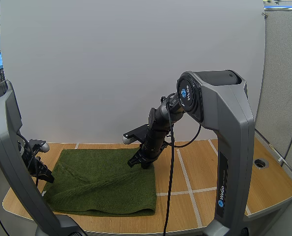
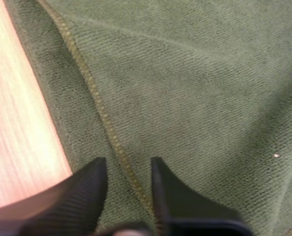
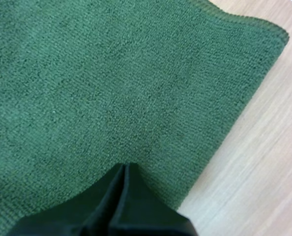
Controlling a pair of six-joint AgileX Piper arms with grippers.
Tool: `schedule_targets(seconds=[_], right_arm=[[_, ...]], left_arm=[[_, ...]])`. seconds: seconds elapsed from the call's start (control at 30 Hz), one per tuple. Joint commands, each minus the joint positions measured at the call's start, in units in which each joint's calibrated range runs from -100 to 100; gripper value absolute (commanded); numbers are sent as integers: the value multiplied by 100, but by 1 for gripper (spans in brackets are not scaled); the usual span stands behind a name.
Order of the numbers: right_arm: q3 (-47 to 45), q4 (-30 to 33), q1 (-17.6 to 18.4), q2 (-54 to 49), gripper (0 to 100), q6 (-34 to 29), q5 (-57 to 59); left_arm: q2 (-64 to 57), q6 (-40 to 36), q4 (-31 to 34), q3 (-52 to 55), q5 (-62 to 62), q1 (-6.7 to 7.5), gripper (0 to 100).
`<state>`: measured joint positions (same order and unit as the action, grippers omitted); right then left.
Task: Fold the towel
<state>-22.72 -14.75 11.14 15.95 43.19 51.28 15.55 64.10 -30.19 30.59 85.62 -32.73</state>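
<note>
Towel, dark green, lies spread on the left half of the wooden desk. A crease runs across its front-left part, where the cloth looks doubled.

Left claw sits low at the towel's left edge, fingers parted. The stitched hem runs between them, and nothing looks pinched. Bare desk shows just beside the outer finger.

Right claw is down near the towel's far right corner. Its fingers are closed together into one dark wedge and hold nothing. Cannot tell whether the tip touches the pile or hangs just above it. Bare desk lies just beyond the towel's edge there.
</note>
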Motion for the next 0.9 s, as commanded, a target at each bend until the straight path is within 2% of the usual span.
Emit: schedule_targets(seconds=[0.0, 0.43, 0.53, 0.87], right_arm=[[-26, -86, -22, -15, 0, 147, 413], [-26, -165, -22, -1612, 0, 147, 1400], [-26, -215, -22, -2392, 0, 198, 2064], [-26, -260, -22, -3233, 0, 262, 2638]], left_arm=[[-47, 51, -189, 20, 580, -11, 65], [262, 128, -428, 20, 874, -11, 65], [459, 128, -428, 20, 636, -11, 65], [529, 164, -436, -44, 611, -11, 65]])
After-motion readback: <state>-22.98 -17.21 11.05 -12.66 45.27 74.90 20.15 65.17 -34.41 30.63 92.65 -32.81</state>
